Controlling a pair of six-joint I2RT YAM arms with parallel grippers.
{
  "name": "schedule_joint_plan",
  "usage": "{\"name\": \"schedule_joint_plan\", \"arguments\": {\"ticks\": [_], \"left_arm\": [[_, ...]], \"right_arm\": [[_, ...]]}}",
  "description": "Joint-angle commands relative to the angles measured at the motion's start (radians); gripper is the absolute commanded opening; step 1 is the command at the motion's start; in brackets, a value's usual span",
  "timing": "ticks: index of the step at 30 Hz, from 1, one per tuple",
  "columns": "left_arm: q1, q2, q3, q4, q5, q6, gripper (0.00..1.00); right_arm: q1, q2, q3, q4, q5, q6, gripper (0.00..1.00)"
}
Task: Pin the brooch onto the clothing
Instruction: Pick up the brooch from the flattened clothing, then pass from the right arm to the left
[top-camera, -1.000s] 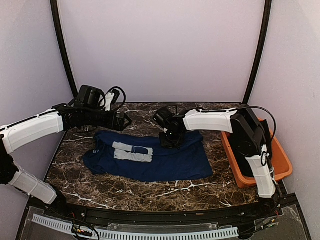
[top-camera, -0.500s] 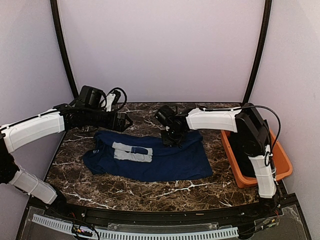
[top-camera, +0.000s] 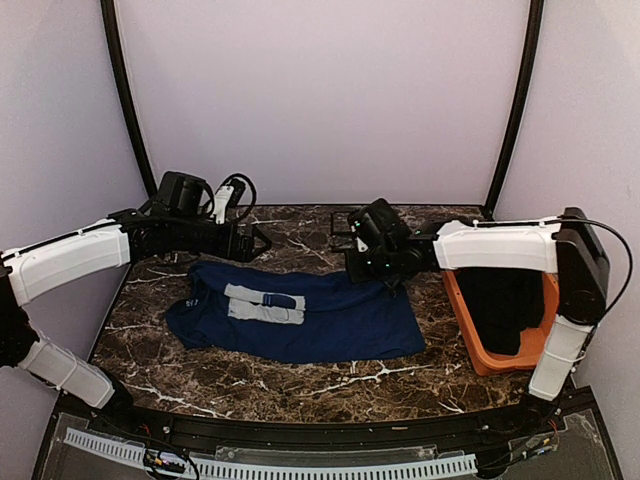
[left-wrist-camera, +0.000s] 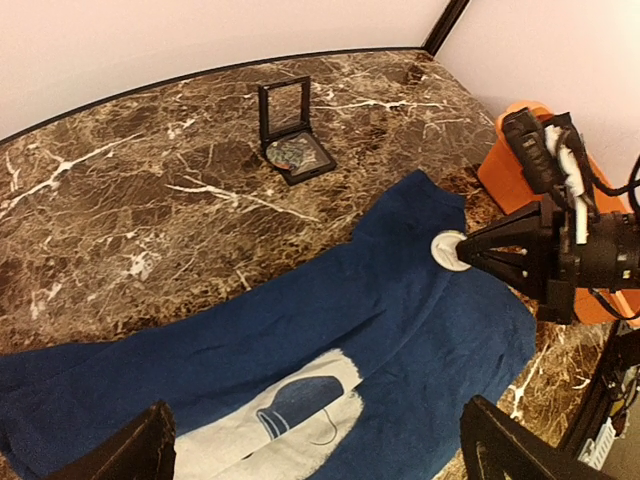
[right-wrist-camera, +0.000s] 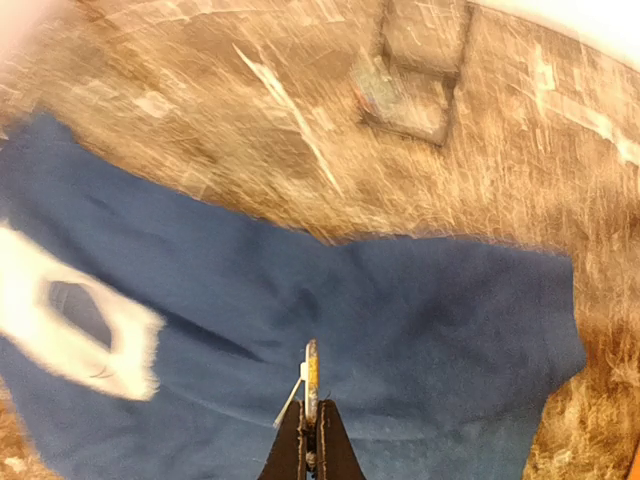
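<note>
Right pincer (left-wrist-camera: 470, 252): shut tight, its 2 fingers (right-wrist-camera: 330, 450) pinching the brooch (left-wrist-camera: 450, 250) by the rim.
Brooch: small round disc with its white back towards the left wrist cam. It's over the shirt (left-wrist-camera: 330, 320) at the end nearest the tabletop's (left-wrist-camera: 120, 200) right edge. It's lifted clear of the cloth.
Shirt: navy tee lying across the middle of the tabletop, pale print (left-wrist-camera: 290, 420) towards its left end.
Left pincer (top-camera: 258, 243): wide open, holding nothing, up above the shirt's far side.
Case (left-wrist-camera: 292, 135): little black hinged one, lid up, on bare marble near the far edge, apart from the shirt.
Bin (top-camera: 470, 340): orange, at the right edge, with a black garment (top-camera: 500, 305) inside.
</note>
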Motion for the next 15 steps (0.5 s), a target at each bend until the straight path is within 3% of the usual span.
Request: {"name": "schedule_joint_plan", "arguments": {"ticks": [1, 7, 15], "left_arm": [[0.009, -0.003, -0.039, 0.089, 0.140, -0.042, 0.99], [0.014, 0.010, -0.086, 0.278, 0.404, -0.098, 0.99], [0.013, 0.037, -0.130, 0.495, 0.650, -0.177, 0.96]], "right_arm": [[-0.002, -0.213, -0.230, 0.402, -0.106, -0.129, 0.00], [0.000, -0.405, -0.512, 0.833, -0.345, -0.225, 0.00], [0.000, -0.359, -0.588, 1.206, -0.608, -0.216, 0.00]]}}
